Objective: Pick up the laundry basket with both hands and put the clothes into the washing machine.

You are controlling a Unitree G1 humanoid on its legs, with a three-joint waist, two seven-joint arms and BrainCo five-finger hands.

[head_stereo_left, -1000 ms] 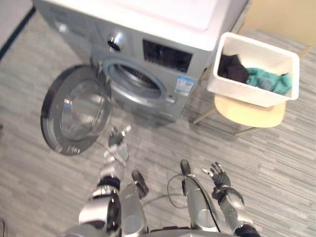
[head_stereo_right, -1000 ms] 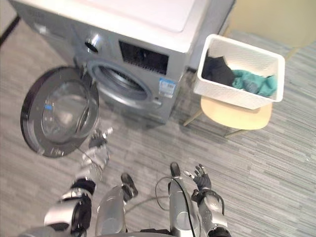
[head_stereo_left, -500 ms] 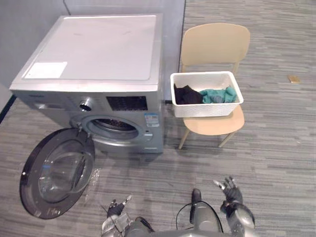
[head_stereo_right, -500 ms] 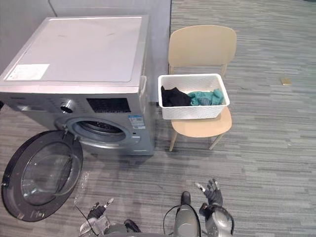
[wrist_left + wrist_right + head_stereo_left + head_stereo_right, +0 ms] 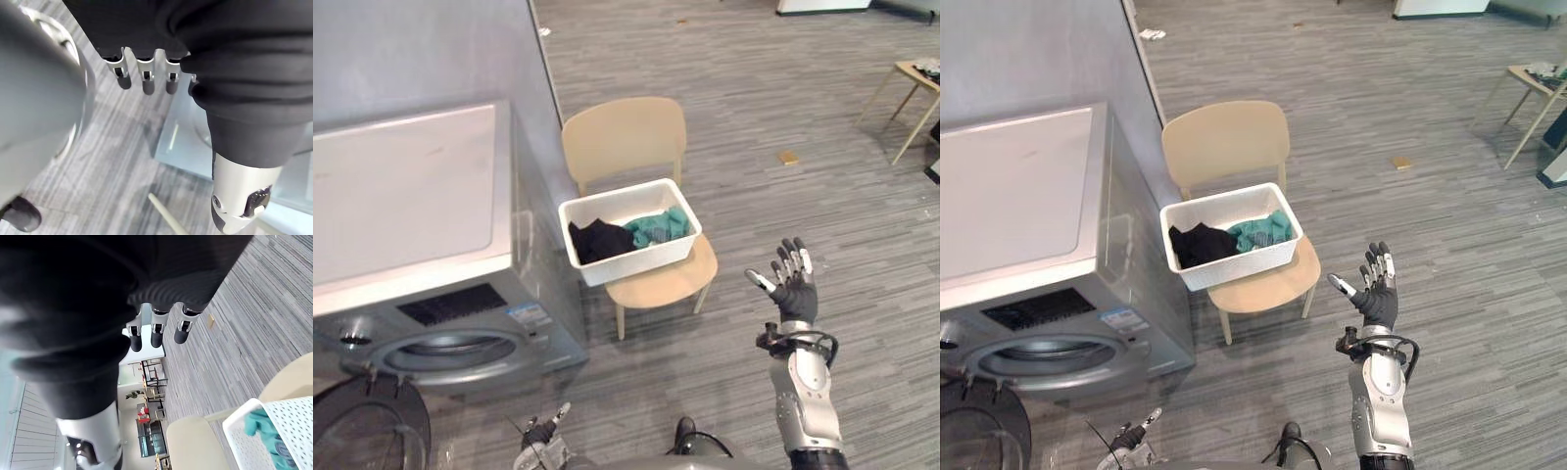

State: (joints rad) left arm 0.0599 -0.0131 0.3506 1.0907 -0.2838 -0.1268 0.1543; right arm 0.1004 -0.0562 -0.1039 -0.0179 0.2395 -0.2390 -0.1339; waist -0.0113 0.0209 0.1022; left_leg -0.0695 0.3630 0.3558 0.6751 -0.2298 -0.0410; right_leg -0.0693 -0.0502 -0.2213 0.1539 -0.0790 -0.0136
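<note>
Up and to the left of the left hand (image 5: 544, 448) stands the washing machine (image 5: 421, 245), a boxy silver-grey cabinet with a flat pale top, a dark control panel and a round, chrome-ringed drum opening. Its round glass door (image 5: 357, 431) hangs swung open, just to that hand's left. The left hand sits low over the grey plank-patterned floor (image 5: 724, 78), its fingers (image 5: 144, 81) loose and straight, gripping nothing. Ahead of both hands and between them rests the laundry basket (image 5: 641, 257), a white rectangular plastic tub with finely perforated walls. It sits on the rounded seat of a pale wooden chair (image 5: 628, 137), whose curved back rises behind it, near the machine's side. Inside lie the clothes: a crumpled black garment (image 5: 595, 238) at the end nearer the machine, and a bunched teal garment (image 5: 658, 225) at the end nearer the right hand (image 5: 794, 289). That hand hovers well apart from the basket, to its right, fingers spread and straight, holding nothing. Beyond it a small flat tan piece (image 5: 787, 157) lies on the floor, and farther right stands a slim-legged wooden table (image 5: 911, 78)
</note>
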